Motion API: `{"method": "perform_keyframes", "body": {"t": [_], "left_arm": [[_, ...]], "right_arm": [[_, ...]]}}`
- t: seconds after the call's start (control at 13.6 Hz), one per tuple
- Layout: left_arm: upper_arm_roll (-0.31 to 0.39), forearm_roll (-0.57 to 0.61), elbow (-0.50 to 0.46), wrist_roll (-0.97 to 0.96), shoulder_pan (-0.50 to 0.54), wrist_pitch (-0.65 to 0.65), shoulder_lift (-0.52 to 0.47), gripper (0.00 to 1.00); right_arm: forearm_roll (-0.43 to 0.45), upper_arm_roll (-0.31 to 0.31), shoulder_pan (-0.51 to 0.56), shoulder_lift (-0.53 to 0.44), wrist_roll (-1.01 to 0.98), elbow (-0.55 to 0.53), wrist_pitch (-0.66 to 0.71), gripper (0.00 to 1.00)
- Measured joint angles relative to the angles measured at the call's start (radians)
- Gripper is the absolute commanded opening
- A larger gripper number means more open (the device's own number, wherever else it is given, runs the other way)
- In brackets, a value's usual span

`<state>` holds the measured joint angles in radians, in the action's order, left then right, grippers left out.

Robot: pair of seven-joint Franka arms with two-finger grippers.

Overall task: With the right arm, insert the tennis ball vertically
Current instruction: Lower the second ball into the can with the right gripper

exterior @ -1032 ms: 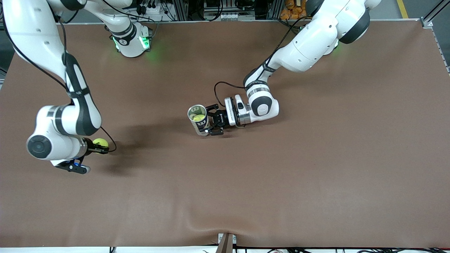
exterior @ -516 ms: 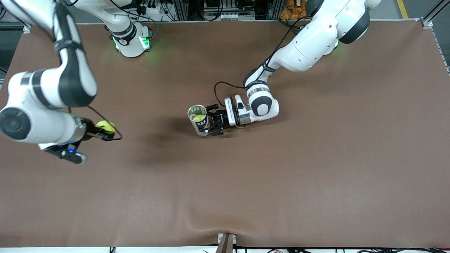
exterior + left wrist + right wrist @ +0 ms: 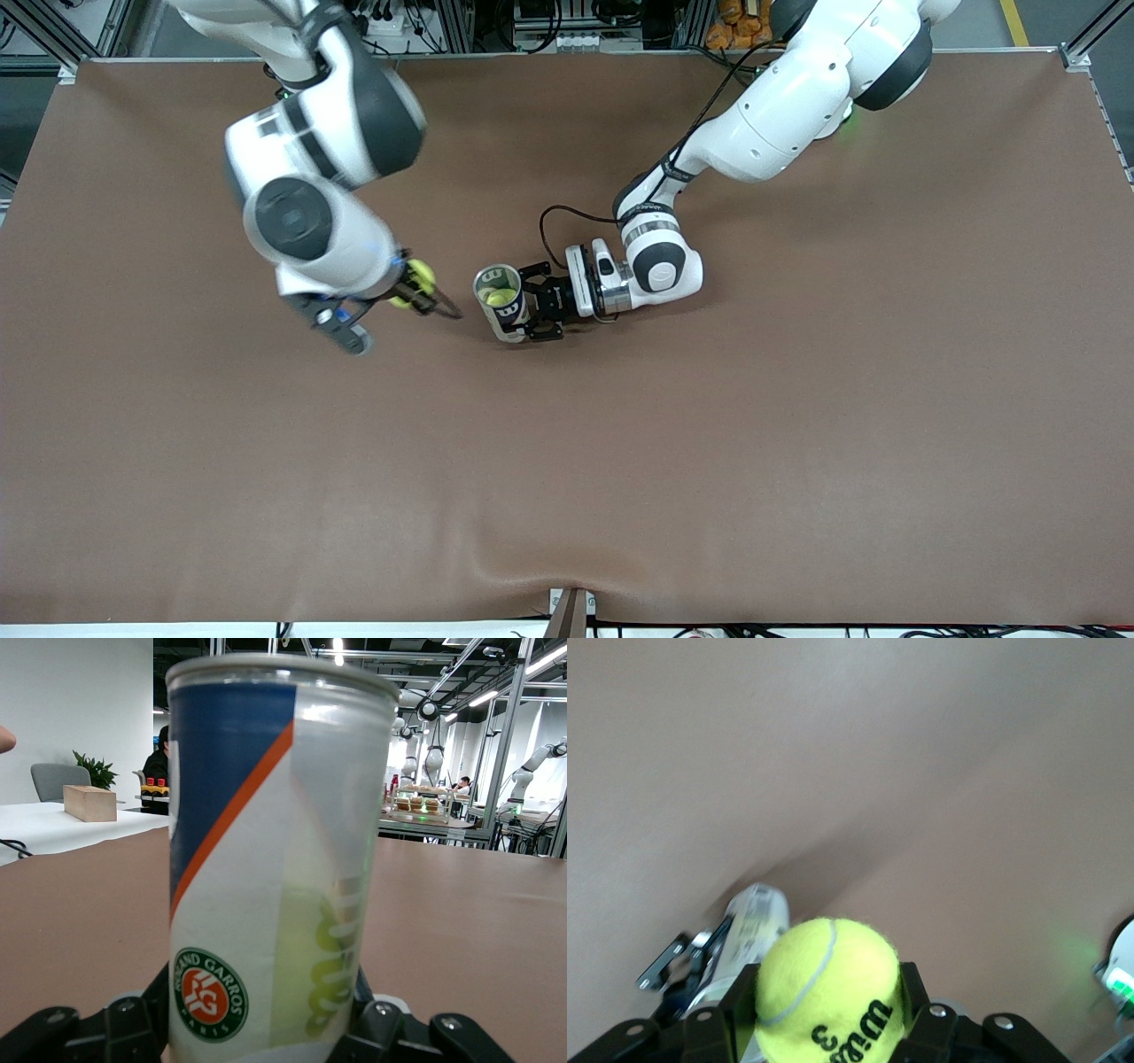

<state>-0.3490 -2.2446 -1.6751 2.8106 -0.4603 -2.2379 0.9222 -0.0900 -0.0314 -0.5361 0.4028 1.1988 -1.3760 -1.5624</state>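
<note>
The right gripper (image 3: pixel 416 288) is up in the air over the brown table (image 3: pixel 797 425), toward the right arm's end of it and just beside the can (image 3: pixel 499 301). Its jaws pinch the ball (image 3: pixel 418 276) between them. In the right wrist view the yellow-green ball (image 3: pixel 828 988) sits squarely between the two black fingers (image 3: pixel 921 1010), one pressed against each side, with black lettering showing on its lower face. The same view shows the can (image 3: pixel 749 930) farther off, lying below the ball, with the left gripper (image 3: pixel 682 961) at its side.

The can stands upright on the table near the middle, its mouth open toward the ceiling. At least one more ball (image 3: pixel 500 298) is visible inside through the open top. The held ball is not over the mouth; it hangs to the side of the can that faces the right arm's end.

The left gripper (image 3: pixel 537 308) is low at the table and holds the can from the side, its jaws spread around the lower body. In the left wrist view the can (image 3: pixel 279 868) fills the middle, blue and white with an orange stripe and a round red-and-green badge, and the black fingers (image 3: pixel 124 1028) sit at either side of its base.
</note>
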Motion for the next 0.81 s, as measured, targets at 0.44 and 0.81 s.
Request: {"method": "perform_keyframes", "body": {"t": [0.44, 0.81], "left_arm": [[0.0, 0.0, -0.001, 0.0, -0.001, -0.001, 0.0, 0.7], [0.001, 0.0, -0.001, 0.0, 0.0, -0.001, 0.0, 0.68]], "right_arm": [[-0.003, -0.001, -0.118, 0.003, 0.212, 0.032, -0.085, 0.0], [-0.004, -0.003, -0.139, 0.018, 0.238, 0.032, -0.092, 0.0]]}}
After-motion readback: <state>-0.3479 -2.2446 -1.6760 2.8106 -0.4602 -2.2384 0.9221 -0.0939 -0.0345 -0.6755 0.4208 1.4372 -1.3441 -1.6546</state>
